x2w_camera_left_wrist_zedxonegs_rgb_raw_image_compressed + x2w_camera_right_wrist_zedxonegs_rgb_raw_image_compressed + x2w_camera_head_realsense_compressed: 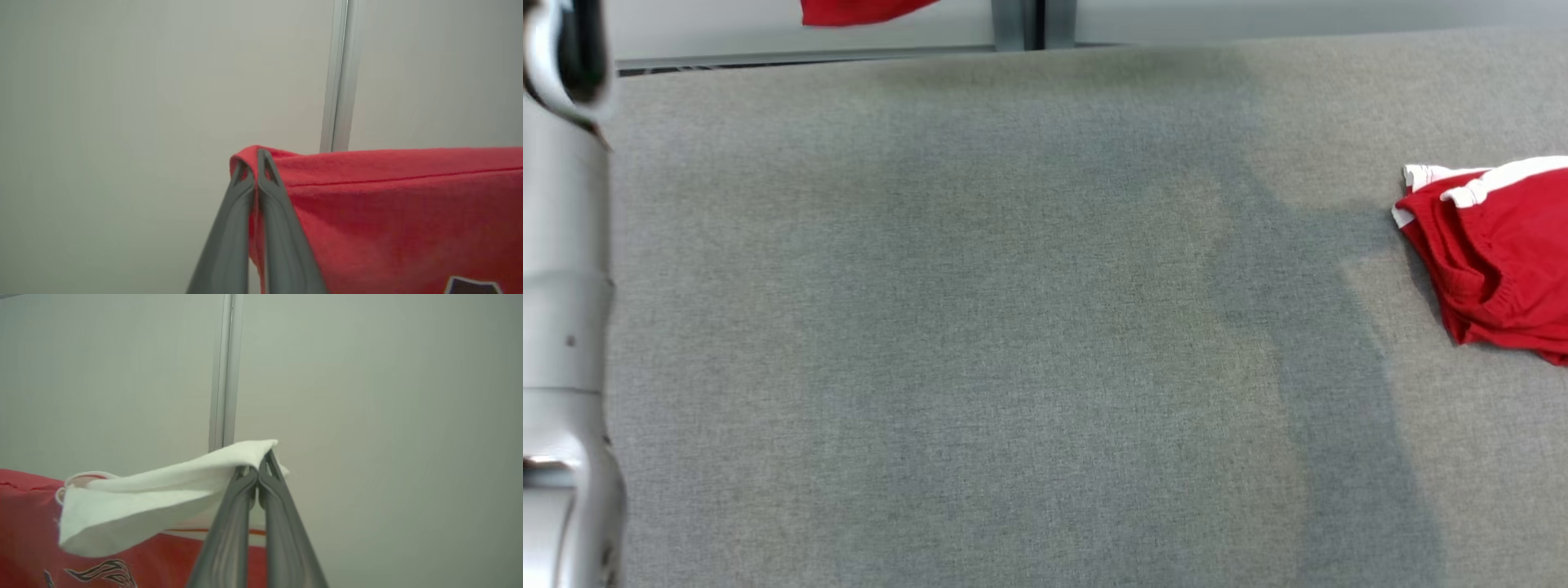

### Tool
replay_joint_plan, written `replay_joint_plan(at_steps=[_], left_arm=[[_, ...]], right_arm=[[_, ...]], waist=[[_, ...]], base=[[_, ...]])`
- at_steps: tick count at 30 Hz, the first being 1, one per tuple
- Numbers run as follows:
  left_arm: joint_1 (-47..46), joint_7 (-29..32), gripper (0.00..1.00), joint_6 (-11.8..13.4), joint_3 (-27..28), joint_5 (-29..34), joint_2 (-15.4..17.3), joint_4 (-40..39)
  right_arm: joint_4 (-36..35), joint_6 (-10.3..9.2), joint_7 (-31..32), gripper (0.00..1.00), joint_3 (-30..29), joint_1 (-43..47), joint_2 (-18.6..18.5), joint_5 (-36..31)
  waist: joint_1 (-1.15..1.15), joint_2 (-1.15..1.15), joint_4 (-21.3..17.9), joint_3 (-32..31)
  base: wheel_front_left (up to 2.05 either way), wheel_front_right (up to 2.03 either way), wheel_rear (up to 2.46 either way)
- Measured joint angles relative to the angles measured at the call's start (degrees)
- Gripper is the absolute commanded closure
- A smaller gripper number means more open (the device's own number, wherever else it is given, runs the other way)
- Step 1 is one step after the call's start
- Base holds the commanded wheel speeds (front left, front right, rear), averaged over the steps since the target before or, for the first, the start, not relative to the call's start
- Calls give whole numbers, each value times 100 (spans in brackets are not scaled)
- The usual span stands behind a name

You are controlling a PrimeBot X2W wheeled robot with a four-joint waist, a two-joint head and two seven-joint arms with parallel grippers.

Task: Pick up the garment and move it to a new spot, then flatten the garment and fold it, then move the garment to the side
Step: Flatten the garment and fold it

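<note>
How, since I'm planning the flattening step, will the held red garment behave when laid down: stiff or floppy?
Probably floppy: the garment hangs from the left gripper, and its white part sags and folds beside the right gripper. Likely light, since two thin pinches carry it. It may crumple on the table unless held taut.

So the work surface is a big flat table (1013,327) covered in a grey woven fabric, kinda like upholstery cloth, and it runs from the near edge of the head view all the way up to its far edge near the top. Soft darker shadow patches fall across the middle and down toward the lower right. Lying on it is one crumpled red garment with white trim (1494,253), bunched up way over on the right side and partly cut off by the frame.
</note>
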Motion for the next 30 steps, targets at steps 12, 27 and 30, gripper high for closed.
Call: replay_joint_plan(at_steps=[12, 27, 30], left_arm=[[1358, -321, 100, -146, 113, -671, -705, 2622], [3803, -446, 100, -169, 589, -457, -723, 751], [4491, -447, 100, -127, 657, -308, -728, 122]], right_arm=[[2459, 0, -840, 100, 1266, 1602, 947, 889], [934, 0, -1113, 100, 957, 4436, 655, 1435], [325, 0, -1113, 100, 665, 5269, 620, 1304]], waist=[[0, 0, -12, 309], [-1, 0, 70, -223], [-2, -2, 80, -427]], base=[[0, 0, 0], [0, 0, 0], [0, 0, 0]])
